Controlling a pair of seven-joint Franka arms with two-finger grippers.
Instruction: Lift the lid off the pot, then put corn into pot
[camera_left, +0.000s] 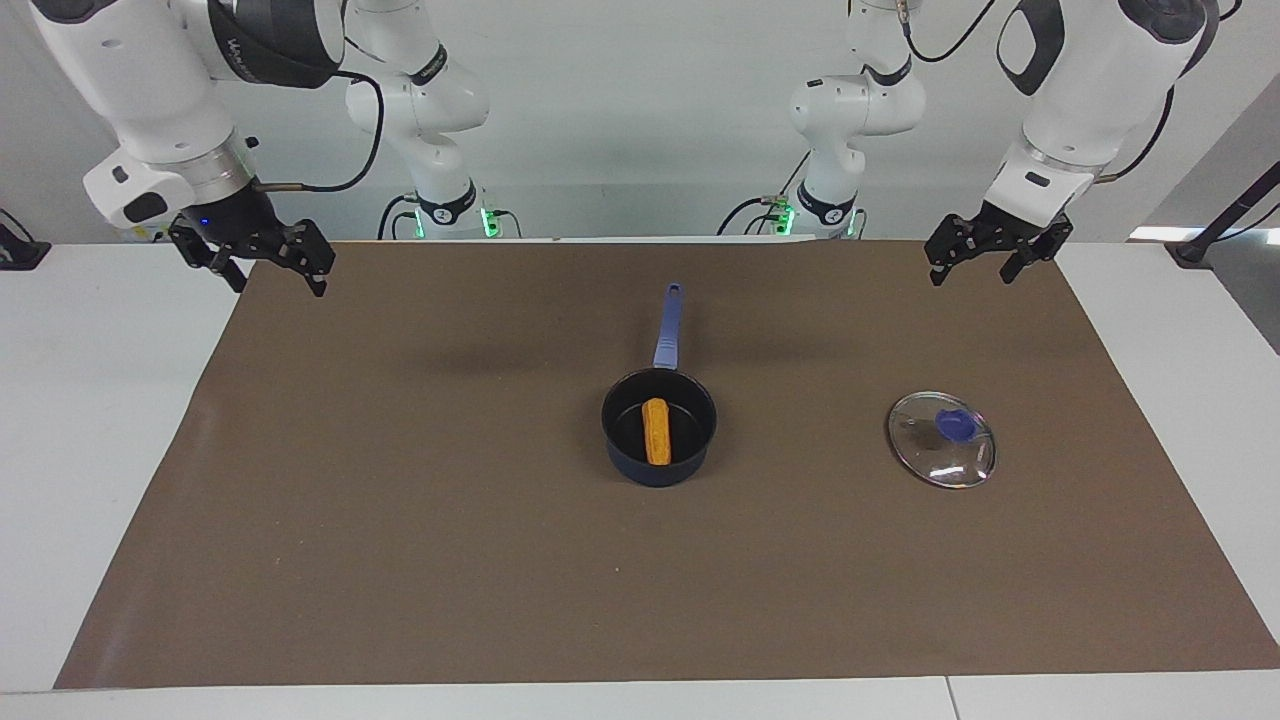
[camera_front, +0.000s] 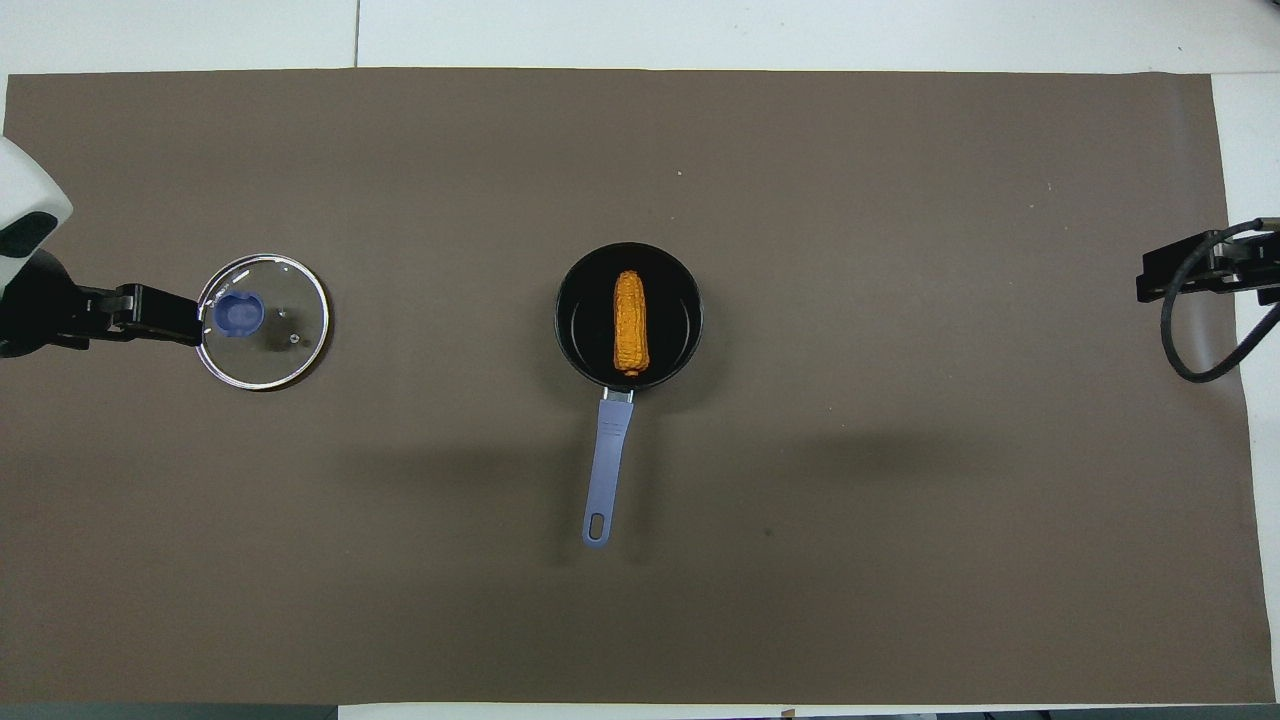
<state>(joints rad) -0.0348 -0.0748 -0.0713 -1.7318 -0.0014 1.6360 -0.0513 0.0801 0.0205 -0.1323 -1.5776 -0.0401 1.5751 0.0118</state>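
Orange-yellow corn cob (camera_left: 656, 431) lay in the navy saucepan (camera_left: 659, 426), glass lid (camera_left: 942, 439) set aside on the table; both steps judged complete, both grippers raised with jaws released.

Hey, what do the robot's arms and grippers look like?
Both arms are glossy white with dark grey joint bands and black cables looping beside them. Green lights glow at the bases. The left gripper and right gripper are black, two-fingered; a small blue light shows above the right one.
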